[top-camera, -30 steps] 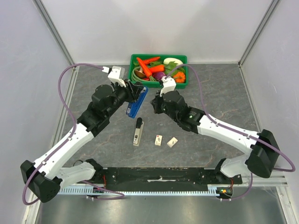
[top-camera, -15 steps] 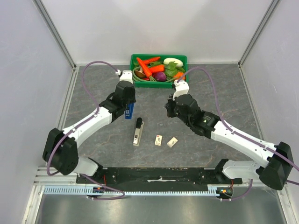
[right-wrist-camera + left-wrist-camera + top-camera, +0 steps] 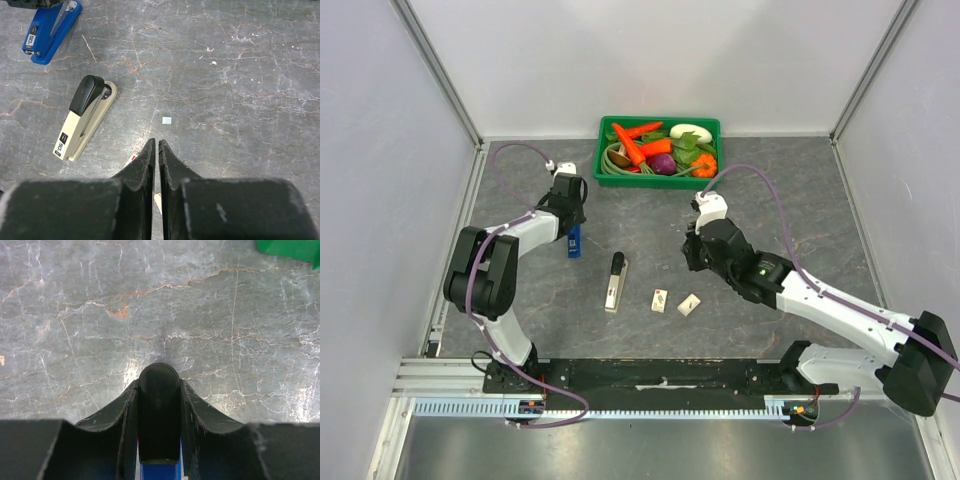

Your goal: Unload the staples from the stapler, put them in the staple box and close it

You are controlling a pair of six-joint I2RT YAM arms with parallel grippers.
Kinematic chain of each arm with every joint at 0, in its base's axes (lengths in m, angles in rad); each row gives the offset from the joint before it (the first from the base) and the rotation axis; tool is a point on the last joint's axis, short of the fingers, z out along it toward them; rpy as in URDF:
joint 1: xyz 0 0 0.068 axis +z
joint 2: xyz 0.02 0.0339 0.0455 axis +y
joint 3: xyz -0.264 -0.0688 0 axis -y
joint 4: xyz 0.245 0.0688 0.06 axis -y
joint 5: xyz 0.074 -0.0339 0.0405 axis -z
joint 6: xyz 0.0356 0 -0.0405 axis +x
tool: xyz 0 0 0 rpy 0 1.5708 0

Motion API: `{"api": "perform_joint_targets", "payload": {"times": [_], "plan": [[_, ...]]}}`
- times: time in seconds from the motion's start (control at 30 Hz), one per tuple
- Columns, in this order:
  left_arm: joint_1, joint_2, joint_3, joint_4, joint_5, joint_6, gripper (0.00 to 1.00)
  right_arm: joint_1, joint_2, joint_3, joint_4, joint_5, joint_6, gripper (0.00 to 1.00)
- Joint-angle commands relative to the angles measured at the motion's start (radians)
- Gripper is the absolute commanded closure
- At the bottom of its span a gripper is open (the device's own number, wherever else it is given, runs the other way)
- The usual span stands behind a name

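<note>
While left gripper point(image 3: 159, 390) pinches blue stapler point(image 3: 574, 241), we see right gripper point(image 3: 156, 147) pressed together above table point(image 3: 250, 75).

Blue stapler point(image 3: 159, 420): only its black top and a blue sliver showed between the fingers of the left gripper point(image 3: 159, 386); the rest was cut by the lower edge.
Green tray point(image 3: 292, 249): only a corner showed, cut by the frame.
Small boxes point(image 3: 131, 159): mostly hidden behind the right gripper point(image 3: 156, 146).
Grey speck point(image 3: 166, 120): too small to identify.
</note>
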Motion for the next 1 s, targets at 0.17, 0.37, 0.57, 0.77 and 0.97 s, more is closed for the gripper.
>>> {"api": "perform_joint_targets", "payload": {"times": [0.17, 0.37, 0.57, 0.77, 0.97], "plan": [[0.009, 0.015, 0.106, 0.088, 0.032, 0.129, 0.88, -0.003, -0.062, -0.038, 0.037, -0.046, 0.017, 0.83], [0.009, 0.087, 0.190, -0.015, 0.031, 0.137, 0.68, -0.003, -0.080, -0.037, 0.028, -0.063, 0.018, 0.75], [0.009, 0.118, 0.218, -0.039, 0.040, 0.165, 0.59, -0.003, -0.109, -0.038, 0.007, -0.048, 0.013, 0.63], [0.012, 0.126, 0.235, -0.057, 0.047, 0.183, 0.53, -0.003, -0.119, -0.034, -0.007, -0.048, 0.017, 0.49], [0.011, 0.026, 0.254, -0.100, 0.087, 0.143, 0.46, -0.003, -0.117, -0.024, -0.010, -0.045, 0.012, 0.42]]}}
